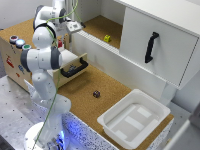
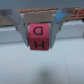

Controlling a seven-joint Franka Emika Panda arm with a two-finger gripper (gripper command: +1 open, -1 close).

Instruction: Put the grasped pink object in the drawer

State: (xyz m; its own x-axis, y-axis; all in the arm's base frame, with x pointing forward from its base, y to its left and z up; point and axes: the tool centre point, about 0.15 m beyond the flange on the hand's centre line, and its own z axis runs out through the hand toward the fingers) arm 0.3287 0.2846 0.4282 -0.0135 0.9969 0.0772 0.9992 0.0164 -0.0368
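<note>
The claw [image 2: 38,34] is clamped on the pink lettered cube [image 2: 38,36]; drawer [image 1: 73,64] stands open.

drawer [image 1: 75,64] interior behind arm, small dark object [image 1: 96,93] unidentifiable

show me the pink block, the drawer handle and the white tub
pink block [image 2: 38,36]: wrist view, its lettered front face.
drawer handle [image 1: 75,69]: exterior view, middle of the black bar.
white tub [image 1: 161,109]: exterior view, its far rim.
</note>
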